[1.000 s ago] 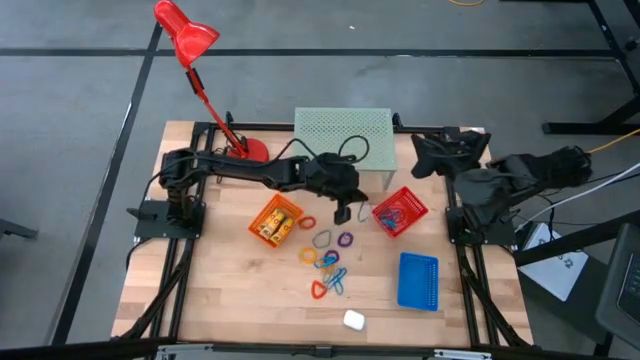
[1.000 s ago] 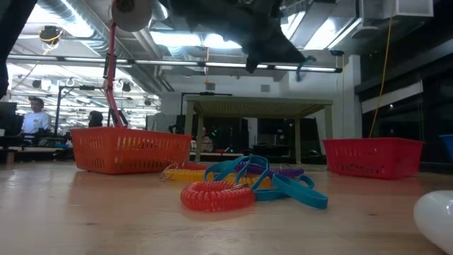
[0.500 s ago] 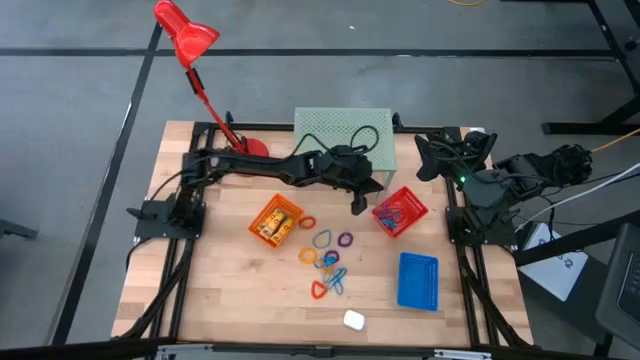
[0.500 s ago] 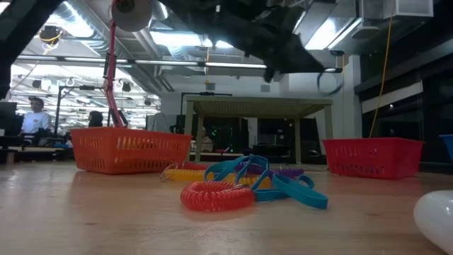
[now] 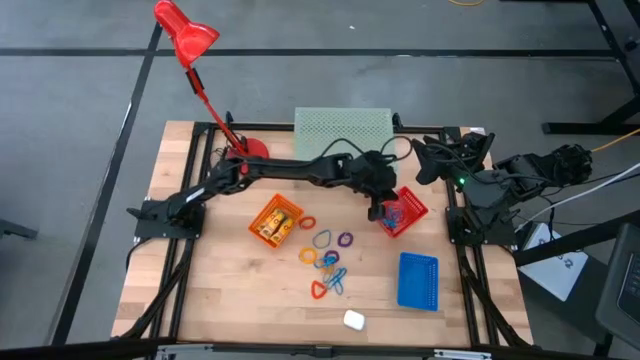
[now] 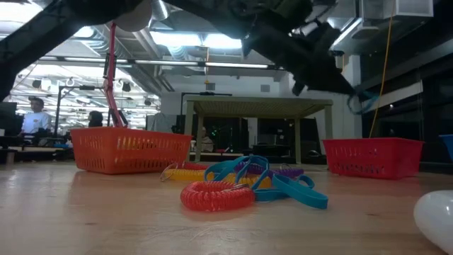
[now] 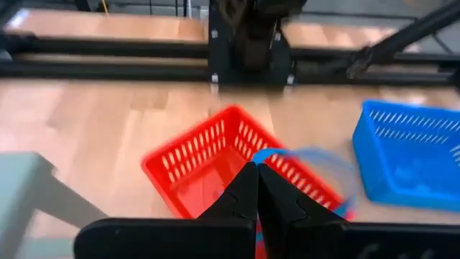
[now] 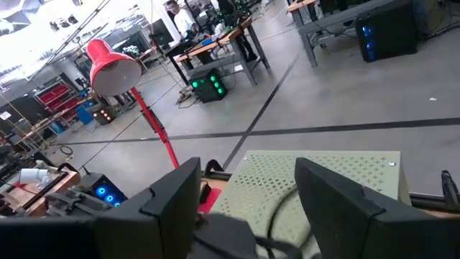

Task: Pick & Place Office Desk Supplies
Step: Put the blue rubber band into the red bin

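Observation:
My left gripper (image 5: 378, 208) is shut on a blue loop (image 6: 361, 101) and hangs over the near-left part of the red mesh basket (image 5: 402, 211), which holds more loops. The left wrist view shows its shut fingers (image 7: 256, 188) over the red basket (image 7: 190, 167), with the loop (image 7: 310, 160) blurred. An orange basket (image 5: 275, 220) with yellow tubes sits left of centre. Several coloured loops (image 5: 328, 262) lie mid-table. A blue basket (image 5: 418, 280) lies near right. My right gripper (image 5: 435, 157) waits open and raised at the far right. My left gripper pinches the blue loop at one spot on its band (image 6: 352, 94) between its shut fingertips. The fingers slant down toward the table's right. The loop hangs beyond and below the tips, clear of the table and above the red basket.
A pale green mesh riser (image 5: 342, 128) stands at the far edge behind the left arm. A red desk lamp (image 5: 190, 40) rises at the far left. A small white object (image 5: 353, 320) lies near the front edge. Bare wood lies at the near left.
My left gripper has swung toward the table's right and a little down, from above the table's middle, beside the pile of loops, to over the red basket. It has stayed shut and carried the blue loop along, clear of the table.

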You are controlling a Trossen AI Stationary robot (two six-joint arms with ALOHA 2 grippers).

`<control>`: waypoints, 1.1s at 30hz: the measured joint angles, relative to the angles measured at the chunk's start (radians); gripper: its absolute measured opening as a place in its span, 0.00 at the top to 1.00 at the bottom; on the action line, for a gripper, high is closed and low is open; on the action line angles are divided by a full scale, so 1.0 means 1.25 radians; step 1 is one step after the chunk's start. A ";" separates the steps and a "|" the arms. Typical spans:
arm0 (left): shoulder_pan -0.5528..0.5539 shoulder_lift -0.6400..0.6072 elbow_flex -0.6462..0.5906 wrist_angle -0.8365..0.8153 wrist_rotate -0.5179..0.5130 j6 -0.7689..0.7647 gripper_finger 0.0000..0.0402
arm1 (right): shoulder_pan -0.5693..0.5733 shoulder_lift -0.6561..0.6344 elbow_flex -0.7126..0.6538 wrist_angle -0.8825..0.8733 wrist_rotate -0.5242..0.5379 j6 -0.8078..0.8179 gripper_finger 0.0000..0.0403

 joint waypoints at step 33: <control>-0.057 -0.033 0.050 0.026 0.001 0.055 0.64 | 0.000 0.001 0.000 -0.003 -0.018 -0.005 0.43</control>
